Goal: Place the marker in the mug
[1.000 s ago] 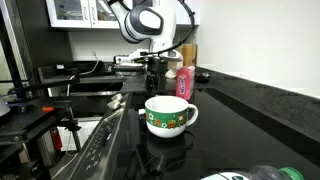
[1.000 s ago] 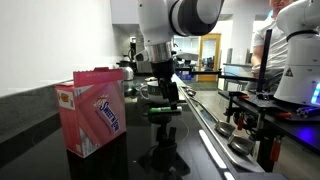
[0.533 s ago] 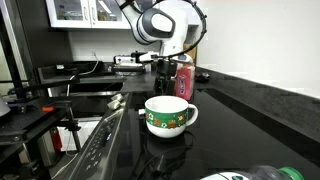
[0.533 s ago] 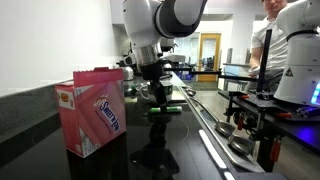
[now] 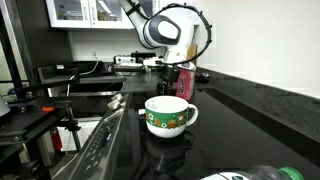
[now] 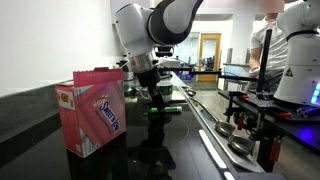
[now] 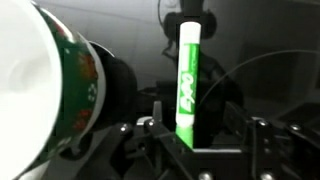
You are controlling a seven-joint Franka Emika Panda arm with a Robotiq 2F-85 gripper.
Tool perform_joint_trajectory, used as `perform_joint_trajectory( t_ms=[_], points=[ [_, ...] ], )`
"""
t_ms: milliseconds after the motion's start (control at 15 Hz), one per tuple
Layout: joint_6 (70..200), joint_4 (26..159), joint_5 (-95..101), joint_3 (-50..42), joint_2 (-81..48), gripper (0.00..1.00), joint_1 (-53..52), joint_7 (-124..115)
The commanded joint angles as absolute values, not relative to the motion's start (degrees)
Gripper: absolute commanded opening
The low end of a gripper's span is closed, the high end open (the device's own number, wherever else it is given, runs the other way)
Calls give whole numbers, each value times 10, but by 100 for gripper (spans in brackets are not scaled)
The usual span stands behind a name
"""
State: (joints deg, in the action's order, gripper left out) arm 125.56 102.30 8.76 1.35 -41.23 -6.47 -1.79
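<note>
A green marker (image 7: 188, 80) with a green cap lies on the black counter. In the wrist view it runs lengthways between my gripper's fingers (image 7: 200, 130), which are open, with a gap on its right side. The white mug (image 5: 168, 115) with a green patterned band stands upright on the counter. In the wrist view the mug (image 7: 50, 90) is close on the marker's left. In an exterior view the gripper (image 6: 160, 98) hangs low over the marker (image 6: 165, 111). In another exterior view the gripper (image 5: 164, 80) is behind the mug and the marker is hidden.
A pink box (image 6: 95, 112) (image 5: 185, 80) stands on the counter beside the marker; it also shows behind the mug. The counter's edge (image 6: 205, 140) drops off toward a stove and equipment. A person and another robot (image 6: 290, 50) stand at the far side.
The arm has swung over and the gripper has come down lower around the marker. The mug, marker and pink box have not moved.
</note>
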Motion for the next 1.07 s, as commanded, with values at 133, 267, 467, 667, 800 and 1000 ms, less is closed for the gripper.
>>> perform_joint_trajectory(
  t_ms=[133, 267, 467, 667, 800, 1000],
  points=[
    [1218, 999, 81, 23, -416, 19, -58, 10],
    [1218, 999, 82, 21, -416, 4, -57, 11],
    [1221, 1002, 84, 19, -414, 5, -56, 10],
    [1274, 1033, 95, 17, -383, 5, -59, 2],
    [1319, 1055, 101, 16, -355, 5, -64, -5],
    [1388, 1088, 108, 8, -308, 5, -73, -31]
  ],
)
